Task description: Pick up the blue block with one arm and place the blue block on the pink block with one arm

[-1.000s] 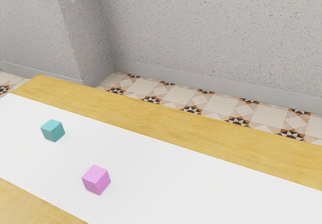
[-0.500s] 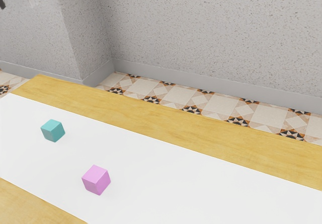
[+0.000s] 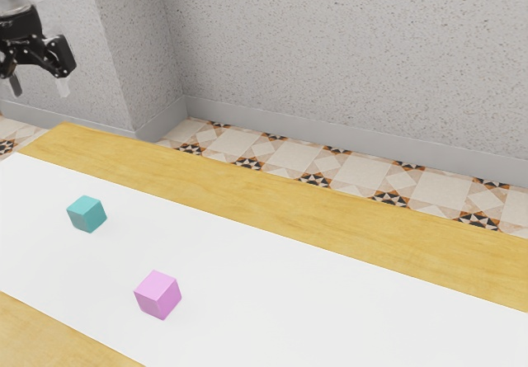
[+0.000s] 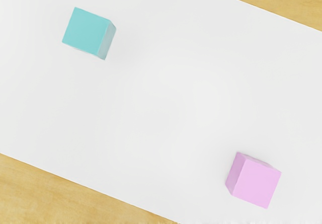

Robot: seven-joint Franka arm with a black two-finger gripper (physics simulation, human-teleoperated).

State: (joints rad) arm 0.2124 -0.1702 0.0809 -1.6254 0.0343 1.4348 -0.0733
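A small blue-green block (image 3: 87,214) rests on the white strip of the table at the exterior view's left. The pink block (image 3: 157,294) sits apart from it, nearer the front edge and a little to the right. My gripper (image 3: 38,87) hangs high above the table at the upper left, well above and behind the blue block, its two fingers spread open with nothing between them. From the wrist view I look down on both cubes: the blue block (image 4: 88,32) and the pink block (image 4: 252,179) lie far apart on the white surface.
The table has a wooden top (image 3: 330,210) with a broad white strip (image 3: 289,301) running across it. Behind it are a patterned tile floor (image 3: 363,173) and a grey speckled wall with a jutting corner (image 3: 132,54).
My gripper has come down from the top edge of the exterior view and shifted left, so the whole hand and open fingers now show. Neither block has moved.
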